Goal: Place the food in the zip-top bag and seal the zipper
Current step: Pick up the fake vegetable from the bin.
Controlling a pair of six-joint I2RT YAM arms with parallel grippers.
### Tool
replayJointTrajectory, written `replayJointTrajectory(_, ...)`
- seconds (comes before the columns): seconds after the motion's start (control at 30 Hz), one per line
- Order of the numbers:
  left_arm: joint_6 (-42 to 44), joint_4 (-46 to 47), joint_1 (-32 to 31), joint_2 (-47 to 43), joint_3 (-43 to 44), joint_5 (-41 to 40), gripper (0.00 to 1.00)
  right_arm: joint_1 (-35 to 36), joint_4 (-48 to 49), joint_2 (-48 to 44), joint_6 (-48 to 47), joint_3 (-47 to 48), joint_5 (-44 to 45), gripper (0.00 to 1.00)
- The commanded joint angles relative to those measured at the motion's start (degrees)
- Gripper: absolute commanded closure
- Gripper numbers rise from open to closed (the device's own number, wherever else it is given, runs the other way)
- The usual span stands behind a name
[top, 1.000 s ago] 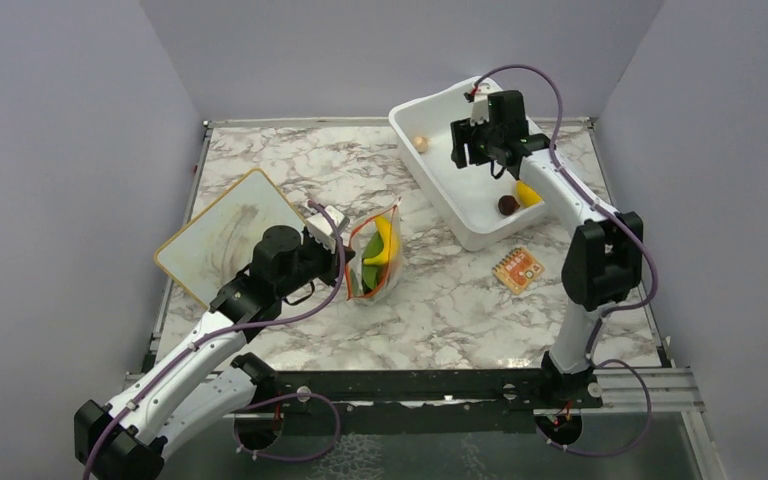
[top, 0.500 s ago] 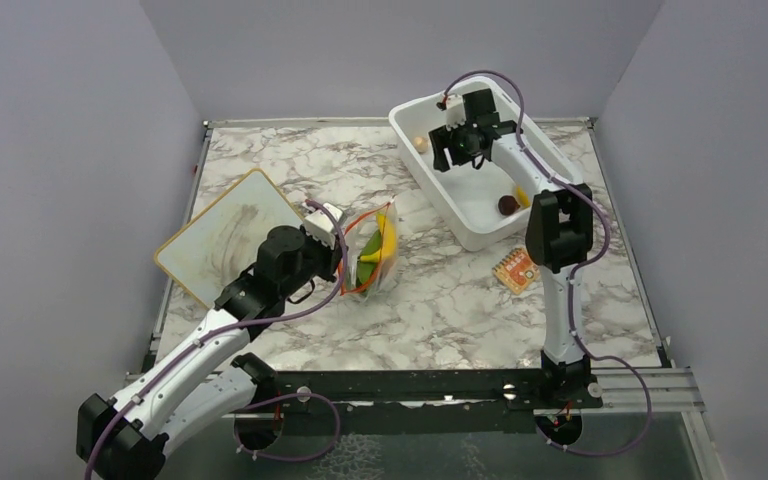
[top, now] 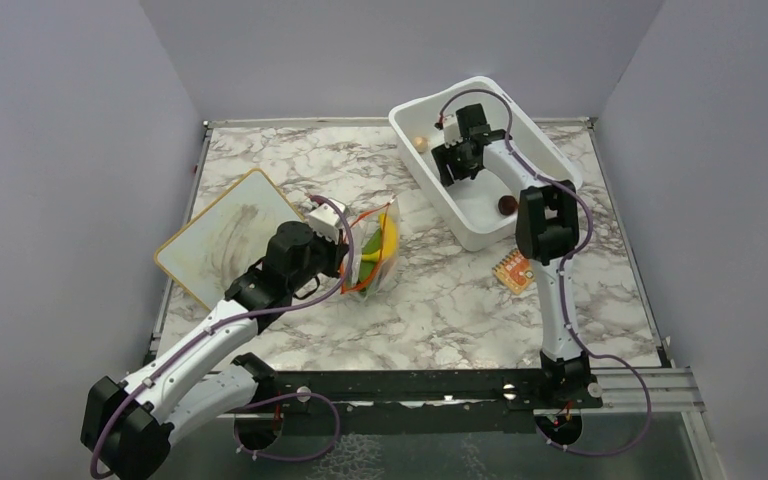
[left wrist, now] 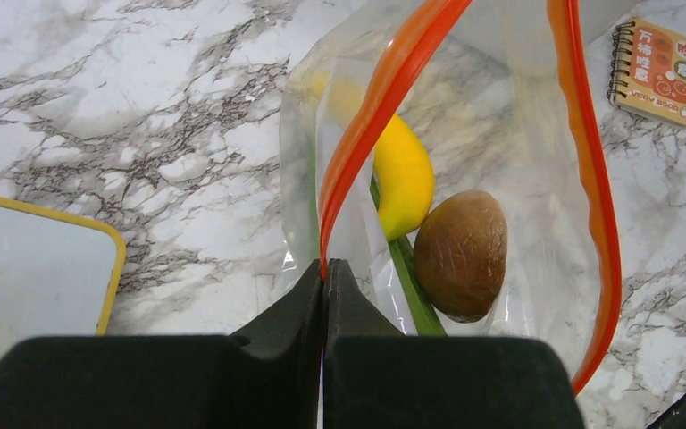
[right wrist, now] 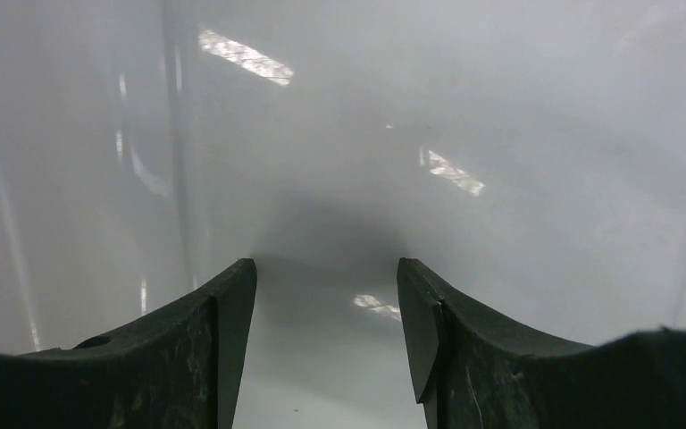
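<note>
Right gripper (top: pixel 449 170) has lowered into the tub (top: pixel 475 232), jaws apart.
Beige piece (top: pixel 419 143) lies at its 10 o'clock; left gripper (left wrist: pixel 324 271) pinches the zipper (left wrist: pixel 384 107).

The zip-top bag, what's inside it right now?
Inside the zip-top bag: a yellow banana, a brown round piece and a green stalk. The stalk's lower end is hidden behind the left tool, which pinches the zipper.

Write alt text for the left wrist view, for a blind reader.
The left gripper, shut, pinches the red-orange zipper of the open zip-top bag, which holds a banana, a brown round piece and a green stalk. Marble table beneath; small orange notebook top right.
</note>
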Motion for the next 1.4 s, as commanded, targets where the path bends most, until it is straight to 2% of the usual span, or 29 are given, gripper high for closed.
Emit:
replayJointTrajectory(0.0,-1.7,2.17,0.01,0.43,0.64,-1.48,1.0,-1.26,0.76,-1.18,0.8,1.91,9.02,0.42)
replayJointTrajectory(0.3,-2.36,1.88,-0.01,1.27,2.04,-1.46,1.0,-1.36,5.58,-7.37,3.59,-3.9,15.72,0.56)
replayJointTrajectory(0.4,-4.6,2.16,0.0,-0.28,1.09,-0.76,1.0,-1.4,6.99,-9.0,4.04,-6.38,15.85,0.58)
replayJointTrajectory(0.53,-5.37,2.13,0.0,-2.02,0.2,1.0,1.0,-1.39,7.56,-12.32,5.32,-9.76,10.77,0.58)
replayJointTrajectory(0.73,-2.34,-0.29,0.0,-2.72,1.52,-2.55,1.0,-1.44,12.23,-17.77,7.62,-15.03,0.77,0.51)
replayJointTrajectory(0.9,-3.48,-0.26,0.0,-4.79,0.15,-3.76,1.0,-1.45,12.76,-17.48,10.54,-15.13,-6.46,0.43)
replayJointTrajectory(1.03,-4.19,-0.57,0.0,-6.66,-0.51,-3.49,1.0,-1.91,18.3,-18.01,14.26,-17.27,-10.99,0.42)
replayJointTrajectory(1.2,-4.3,-0.57,-0.02,-7.94,-1.17,-5.6,1.0,-2.43,26.2,-14.71,20.34,-16.29,-17.9,0.41)
replayJointTrajectory(1.37,-10.02,-1.33,0.0,-6.79,-1.64,-7.12,1.0,-2.5,28.74,-8.81,24.21,-10.58,-18.48,0.41)
